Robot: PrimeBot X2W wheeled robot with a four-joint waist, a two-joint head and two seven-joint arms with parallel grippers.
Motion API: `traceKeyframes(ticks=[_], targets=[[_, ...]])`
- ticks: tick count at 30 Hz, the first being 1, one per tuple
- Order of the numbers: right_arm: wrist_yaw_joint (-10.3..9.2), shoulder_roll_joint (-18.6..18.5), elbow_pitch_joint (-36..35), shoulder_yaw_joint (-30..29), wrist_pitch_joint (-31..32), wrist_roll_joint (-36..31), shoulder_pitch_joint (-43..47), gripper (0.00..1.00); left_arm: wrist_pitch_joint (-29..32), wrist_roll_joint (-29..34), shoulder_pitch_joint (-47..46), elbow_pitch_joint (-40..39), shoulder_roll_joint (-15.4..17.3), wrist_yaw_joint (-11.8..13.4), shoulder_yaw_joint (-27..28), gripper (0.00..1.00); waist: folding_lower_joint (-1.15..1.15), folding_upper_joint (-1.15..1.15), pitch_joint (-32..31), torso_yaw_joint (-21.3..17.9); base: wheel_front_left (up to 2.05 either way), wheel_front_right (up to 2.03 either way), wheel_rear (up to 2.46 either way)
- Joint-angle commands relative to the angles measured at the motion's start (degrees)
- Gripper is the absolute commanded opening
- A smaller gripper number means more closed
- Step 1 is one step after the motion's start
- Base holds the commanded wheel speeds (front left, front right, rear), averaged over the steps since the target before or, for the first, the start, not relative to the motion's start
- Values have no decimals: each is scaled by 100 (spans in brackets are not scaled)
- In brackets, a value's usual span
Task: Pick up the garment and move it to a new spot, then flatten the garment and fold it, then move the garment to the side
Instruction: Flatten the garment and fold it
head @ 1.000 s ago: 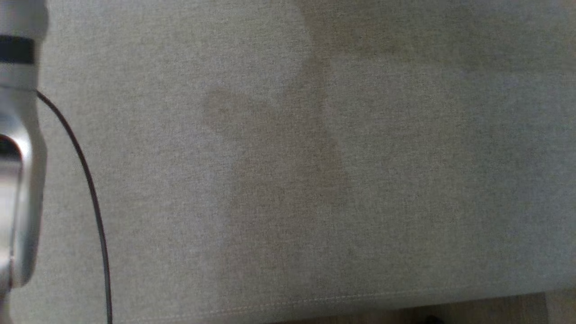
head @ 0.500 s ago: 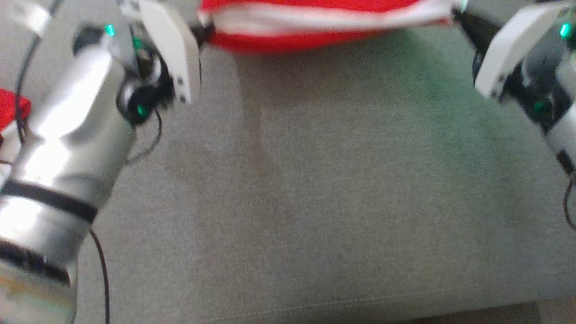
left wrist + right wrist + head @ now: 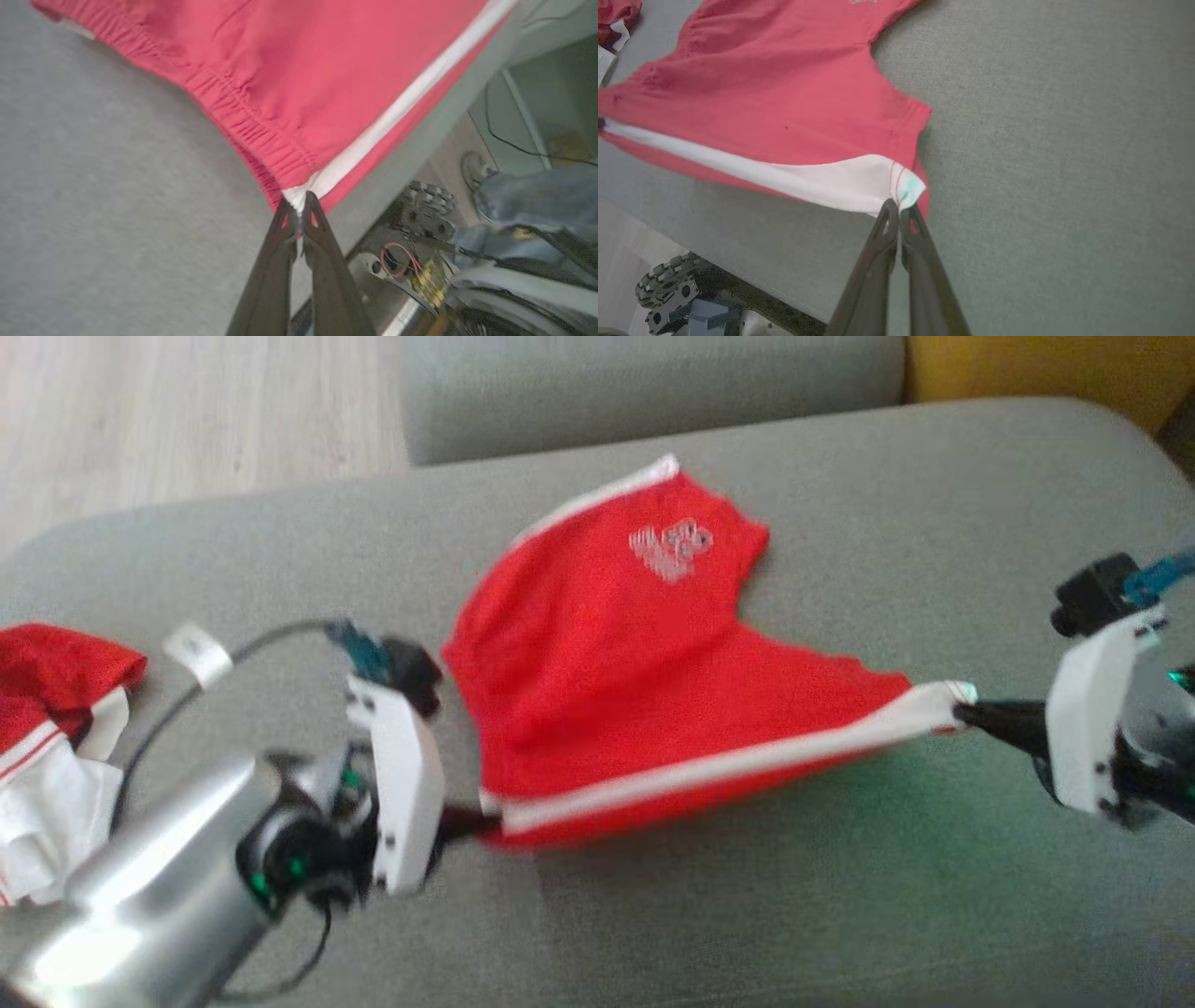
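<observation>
The head camera has tilted upward since half a second ago, when the red shorts showed just as a strip at the top edge. Now the whole garment is in view, spread across the middle of the grey sofa seat. Its near side is raised and pulled taut between the two grippers. The far leg, with a pale logo, rests flat on the cushion. Bare cushion lies open in front of the shorts and to the right. At the left edge sits a crumpled red and white cloth, well apart from the shorts, with wooden floor beyond. The left gripper is clenched on the waistband corner where the white stripe ends — its fingers press together on the fabric. The right gripper pinches the stripe's other end at the leg hem — fingers closed tight.
</observation>
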Motion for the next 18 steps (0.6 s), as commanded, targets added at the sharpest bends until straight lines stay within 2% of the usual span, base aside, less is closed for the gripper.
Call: traceKeyframes(ticks=[1,4,7,13,18], targets=[[-4,-338,-336,-230,103,70,169,0,164,-118,-122,-441,410,132,270,0,1,0,-116,12,0,0,0],[-4,-567,-894,-647,294,157,465,0,367,-304,55,-1097,711,413,362,0,1,0,-101,78,0,0,0],[-4,-617,-1156,-1072,566,92,526,0,491,-483,-19,-1385,773,649,525,0,1,0,1,186,0,0,0],[-4,-126,-1026,-1849,1422,0,52,0,1156,-927,-654,-1223,663,782,721,0,1,0,621,518,0,0,0],[-4,495,-336,-2343,2064,-400,-787,0,1489,-1033,-1373,-621,339,748,806,0,1,0,1163,853,0,0,0]])
